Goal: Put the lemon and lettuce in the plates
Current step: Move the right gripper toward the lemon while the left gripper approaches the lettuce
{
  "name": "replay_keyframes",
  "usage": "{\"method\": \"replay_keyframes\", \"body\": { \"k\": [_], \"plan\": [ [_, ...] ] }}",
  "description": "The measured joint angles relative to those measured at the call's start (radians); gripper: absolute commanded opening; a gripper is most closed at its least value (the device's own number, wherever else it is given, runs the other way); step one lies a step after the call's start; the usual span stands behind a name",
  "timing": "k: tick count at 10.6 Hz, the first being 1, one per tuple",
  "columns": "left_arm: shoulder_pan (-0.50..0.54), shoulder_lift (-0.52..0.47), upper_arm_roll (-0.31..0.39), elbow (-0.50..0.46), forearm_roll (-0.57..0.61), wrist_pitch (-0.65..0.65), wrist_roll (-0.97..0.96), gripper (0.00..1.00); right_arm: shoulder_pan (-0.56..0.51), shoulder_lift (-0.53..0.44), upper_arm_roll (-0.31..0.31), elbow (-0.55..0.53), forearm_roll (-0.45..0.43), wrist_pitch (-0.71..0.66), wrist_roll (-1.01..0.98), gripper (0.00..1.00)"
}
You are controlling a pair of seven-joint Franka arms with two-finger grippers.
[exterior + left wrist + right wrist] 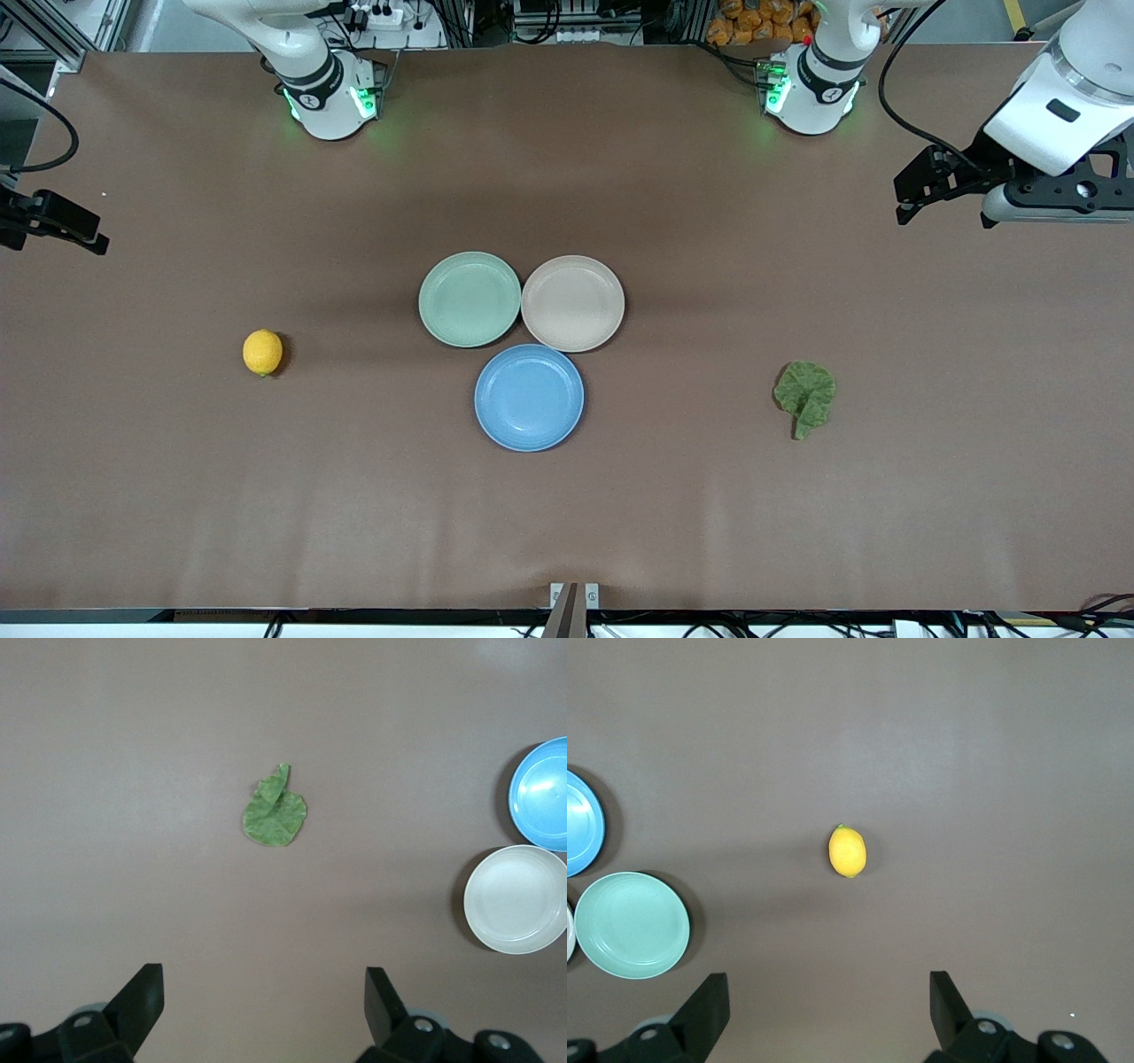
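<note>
No writing shows. My left gripper (263, 1001) hangs open above lettuce (805, 396); right gripper (828, 1005) open above lemon (262, 352). Blue plate (529, 398) and beige plate (572, 303) sit mid-table.

Readable text: none on the table, the plates, the arms or the grippers.
Labels or brands: none can be made out.
Numbers or signs: none can be made out.
</note>
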Motion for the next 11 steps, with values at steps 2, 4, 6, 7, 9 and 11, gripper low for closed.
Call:
{"method": "replay_keyframes", "body": {
  "k": [2, 4, 6, 7, 9, 11],
  "plan": [
    [0.0, 0.0, 0.0, 0.0, 0.0, 0.0, 0.042, 1.0, 0.0, 0.0, 0.0, 0.0, 0.0, 0.0, 0.0, 1.0],
    [0.0, 0.0, 0.0, 0.0, 0.0, 0.0, 0.048, 1.0, 0.0, 0.0, 0.0, 0.0, 0.0, 0.0, 0.0, 1.0],
    [0.0, 0.0, -0.001, 0.0, 0.0, 0.0, 0.049, 1.0, 0.0, 0.0, 0.0, 0.0, 0.0, 0.0, 0.0, 1.0],
    [-0.001, 0.001, -0.001, 0.0, 0.0, -0.001, 0.049, 1.0, 0.0, 0.0, 0.0, -0.001, 0.0, 0.001, 0.0, 1.0],
    [-0.001, 0.003, -0.001, -0.001, 0.0, -0.003, 0.051, 1.0, 0.0, 0.002, -0.001, -0.04, 0.0, 0.053, 0.0, 1.0],
    [-0.002, 0.009, -0.001, -0.003, 0.0, -0.006, 0.054, 1.0, -0.001, 0.01, -0.001, -0.135, 0.001, 0.152, 0.0, 1.0]
  ]
}}
